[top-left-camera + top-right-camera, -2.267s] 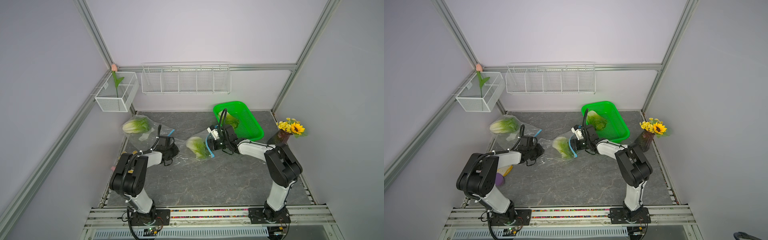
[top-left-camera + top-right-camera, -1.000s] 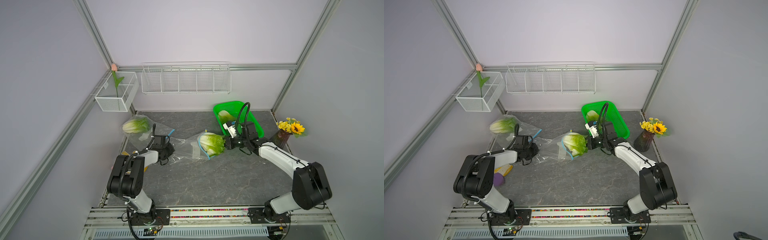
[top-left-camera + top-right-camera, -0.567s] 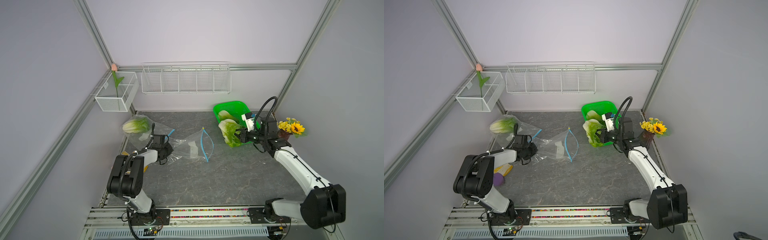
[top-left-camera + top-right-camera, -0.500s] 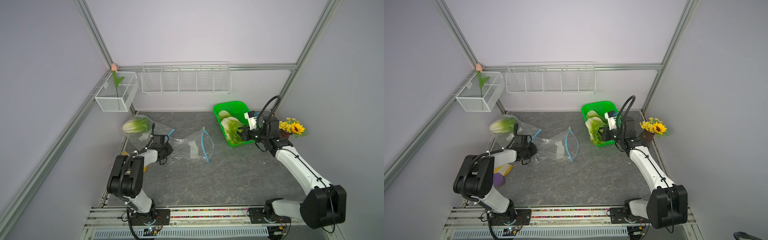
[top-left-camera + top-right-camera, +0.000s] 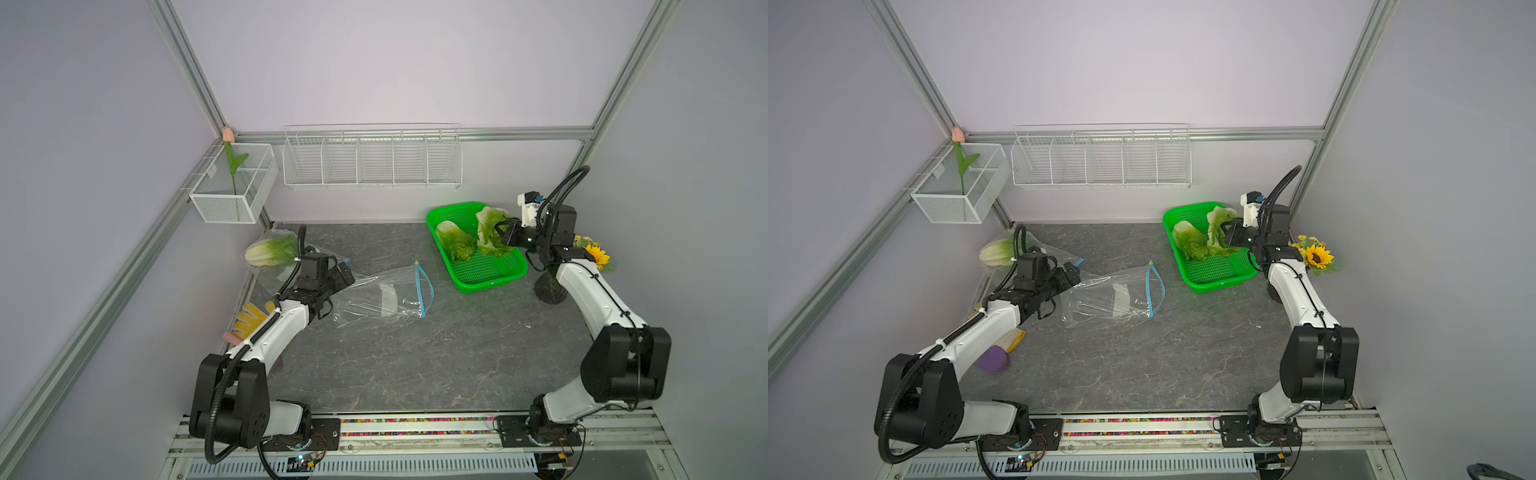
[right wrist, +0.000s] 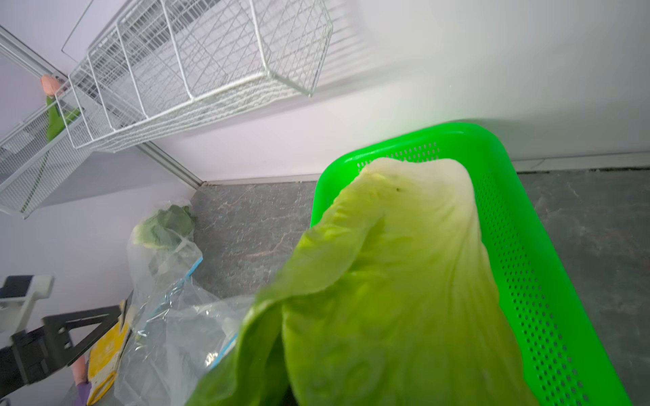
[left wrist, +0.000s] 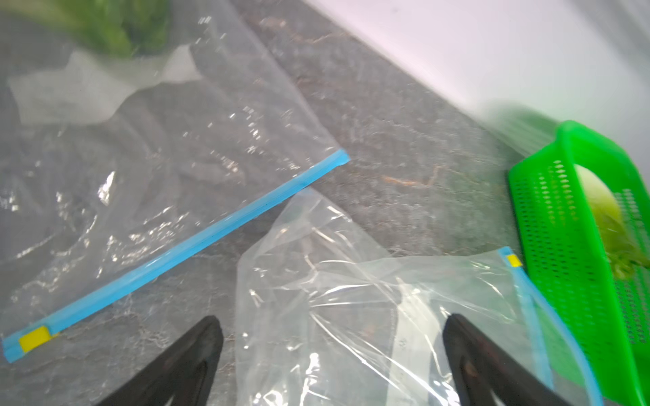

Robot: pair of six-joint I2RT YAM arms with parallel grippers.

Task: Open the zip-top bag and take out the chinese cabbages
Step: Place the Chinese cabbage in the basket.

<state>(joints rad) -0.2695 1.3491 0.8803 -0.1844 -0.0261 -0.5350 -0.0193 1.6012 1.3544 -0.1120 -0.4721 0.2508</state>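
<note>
My right gripper (image 5: 503, 235) is shut on a light-green chinese cabbage (image 5: 489, 230) that hangs over the green basket (image 5: 490, 286). In the right wrist view that cabbage (image 6: 387, 281) hides the fingers. A second cabbage (image 5: 455, 246) lies in the basket. The third cabbage (image 5: 270, 251) sits at the back left inside another zip-top bag (image 7: 158, 158) whose blue zip is closed. The emptied zip-top bag (image 5: 382, 296) lies flat mid-table with its blue mouth gaping. My left gripper (image 7: 330, 318) stands open, and that bag lies below its raised, empty fingers.
A sunflower vase (image 5: 592, 257) stands right of the basket, behind my right arm. A wire shelf (image 5: 372, 156) and a white mesh box with a tulip (image 5: 232, 187) hang on the walls. A yellow glove (image 5: 249, 324) and a purple lump (image 5: 992, 359) lie beside my left arm.
My right arm pulled the cabbage out of the bag and carried it right, over the basket. My left gripper went from shut on the bag to open, and the bag settled flat.
</note>
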